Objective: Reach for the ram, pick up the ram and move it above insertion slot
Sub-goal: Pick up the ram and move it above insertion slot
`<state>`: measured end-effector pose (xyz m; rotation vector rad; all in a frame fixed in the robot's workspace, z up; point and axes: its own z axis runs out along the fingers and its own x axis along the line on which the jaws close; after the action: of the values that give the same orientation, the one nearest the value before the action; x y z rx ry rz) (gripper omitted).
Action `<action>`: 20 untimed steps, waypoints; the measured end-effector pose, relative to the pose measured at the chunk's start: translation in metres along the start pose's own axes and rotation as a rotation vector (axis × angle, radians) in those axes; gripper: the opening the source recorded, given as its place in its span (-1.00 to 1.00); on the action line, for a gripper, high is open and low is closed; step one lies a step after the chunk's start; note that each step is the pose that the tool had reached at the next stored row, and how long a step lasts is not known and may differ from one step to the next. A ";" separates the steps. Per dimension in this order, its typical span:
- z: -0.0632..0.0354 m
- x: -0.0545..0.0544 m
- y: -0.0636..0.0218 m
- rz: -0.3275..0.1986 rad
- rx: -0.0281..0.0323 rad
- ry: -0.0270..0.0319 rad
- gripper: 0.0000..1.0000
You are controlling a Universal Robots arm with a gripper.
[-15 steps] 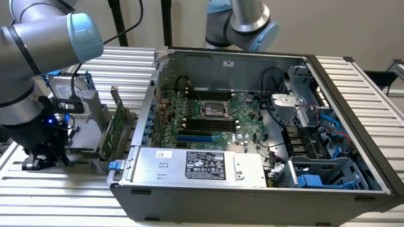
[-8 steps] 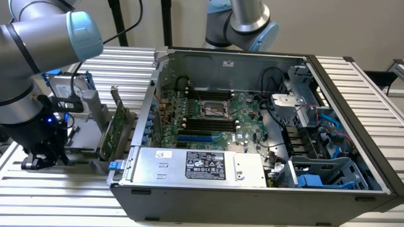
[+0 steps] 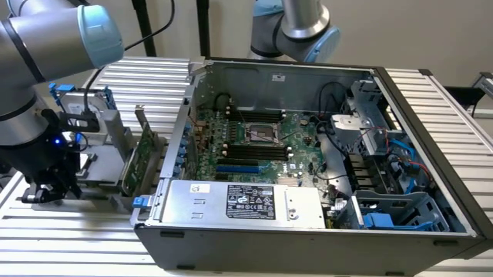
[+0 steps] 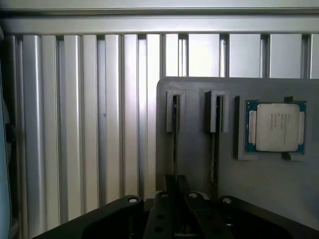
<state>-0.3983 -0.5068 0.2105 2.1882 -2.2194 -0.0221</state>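
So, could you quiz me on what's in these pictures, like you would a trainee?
1. True or false: the computer case lies open, showing its motherboard.
2. In the gray holder, what lies beside the ram? A) a square processor chip B) a fan C) a screwdriver
3. Fill in: the gripper hangs low over the ribbed table, on the exterior view's ____ of the case.

Key: 1 true; 2 A; 3 left.
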 end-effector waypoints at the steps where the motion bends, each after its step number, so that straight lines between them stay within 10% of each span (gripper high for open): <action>1: -0.0026 0.000 0.0000 0.000 0.0000 -0.0001 -0.73; 20: -0.0849 0.000 -0.0139 -0.006 -0.0006 -0.0002 -0.73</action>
<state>-0.3820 -0.5067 0.2949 2.1944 -2.2128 -0.0230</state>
